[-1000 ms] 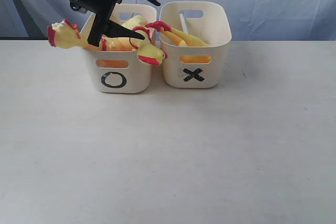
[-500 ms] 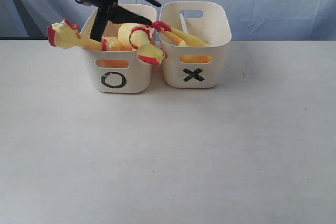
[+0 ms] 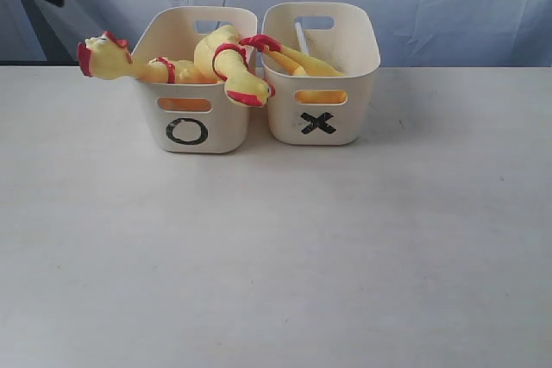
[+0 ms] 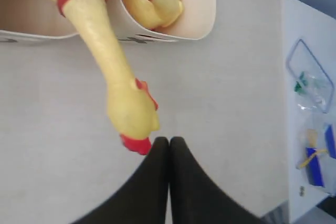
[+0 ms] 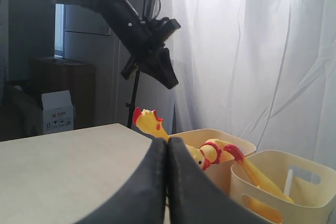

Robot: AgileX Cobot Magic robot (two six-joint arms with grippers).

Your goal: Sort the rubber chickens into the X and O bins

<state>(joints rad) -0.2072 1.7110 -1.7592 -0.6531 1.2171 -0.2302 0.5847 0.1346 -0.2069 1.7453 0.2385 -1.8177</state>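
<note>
The rubber chickens (image 3: 203,59) all lie in the two cream tubs at the back of the tabletop (image 3: 276,256). The left tub carries a black O on its front wall, the right one a black X; no other writing can be read.

Two chickens are in the O bin (image 3: 220,122). The first chicken (image 3: 105,58) lies with its long axis across the view. Its neck passes over the left rim and its head points left, outside the tub. The second chicken (image 3: 240,84) bends over the front right corner, with its head hanging down toward the X bin (image 3: 349,114). The third chicken (image 3: 306,63) lies slanted in the X bin, red feet up at the rim next to the O bin and its body running down to the right.

The left pincer (image 4: 169,142) is clenched tip to tip with nothing in it. In the exterior view it hangs high above the left part of the O bin, well apart from every chicken. In its wrist view the second chicken's head shows just beside its tips, not between them. The right pincer (image 5: 167,145) is also clenched and empty, high above the tabletop, with the tubs beyond it.
</note>
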